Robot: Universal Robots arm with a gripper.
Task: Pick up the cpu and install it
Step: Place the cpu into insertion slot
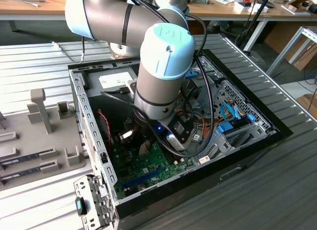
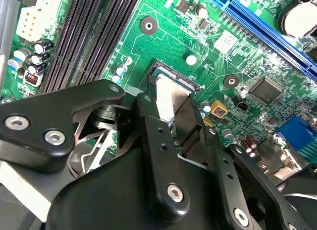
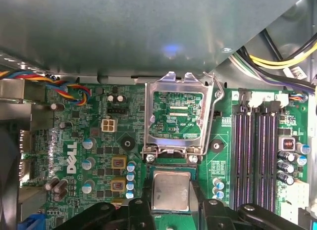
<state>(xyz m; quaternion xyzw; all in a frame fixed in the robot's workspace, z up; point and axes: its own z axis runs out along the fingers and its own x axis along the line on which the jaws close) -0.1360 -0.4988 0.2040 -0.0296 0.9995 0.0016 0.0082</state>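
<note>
The cpu [image 3: 171, 190] is recorded lying square over the socket [image 3: 171, 166], its silvery top facing up. It is taken by two opposite edges between the black fingers [image 3: 208, 212] of the gripper [image 3: 171, 205], which is set narrow and clamped onto the chip. In the second wrist view the cpu [image 2: 167, 99] is seen between the fingers directly above the socket [image 2: 173, 74]. Whether it is fully seated or just clear of the socket floor cannot be told.

Handling, judged: light, thin and stiff. The metal lid is likely smooth and slippery, and the underside and socket contacts are likely fragile. An edge grip with the chip kept level looks right, and no pressure on the face is wanted.

Just behind the socket, the load plate [image 3: 178, 84] is swung open and stands up, with its lever [image 3: 216, 99] raised beside it. To one side of the socket, four memory slots [image 3: 255, 141] are noted empty.

The socket is carried on the green motherboard [image 1: 148, 165], which lies on the floor of the open case [image 1: 91, 121]. The case also holds a grey power-supply box [image 1: 116, 80] and bundled cables [image 1: 228, 114]. The arm [image 1: 163, 67] is reached down into it. Outside the case, well apart from the socket on the exterior view's left, a grey tray [image 1: 29, 136] holds memory sticks [image 1: 29, 156] in its slots.
</note>
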